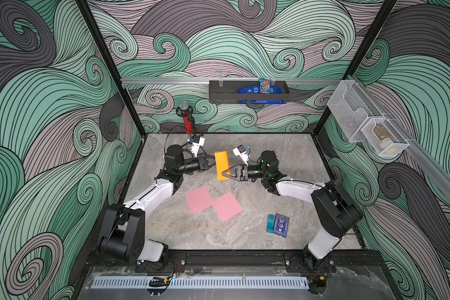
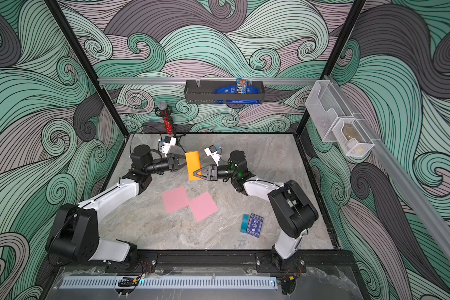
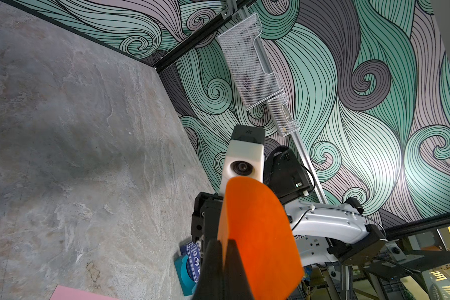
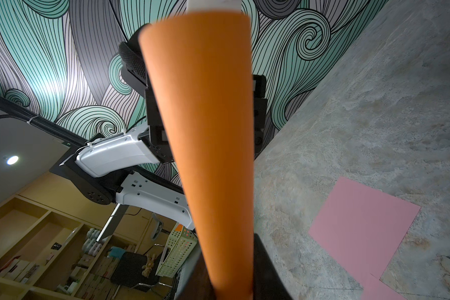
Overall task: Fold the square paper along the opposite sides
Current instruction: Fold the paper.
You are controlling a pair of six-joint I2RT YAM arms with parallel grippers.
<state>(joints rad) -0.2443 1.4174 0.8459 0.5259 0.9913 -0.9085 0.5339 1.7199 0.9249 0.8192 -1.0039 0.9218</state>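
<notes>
The left gripper [image 1: 214,161] is pinching the orange paper [image 1: 222,163], jaws fully closed. The right gripper [image 1: 224,173] is clamping the opposite edge between nearly closed jaws.

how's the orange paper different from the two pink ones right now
The orange paper is held up off the table and curved over on itself; the pink papers lie flat and unfolded on it. The left gripper and right gripper both pinch the orange paper; nothing touches the pink papers. Both are plain single-colour sheets.
</notes>
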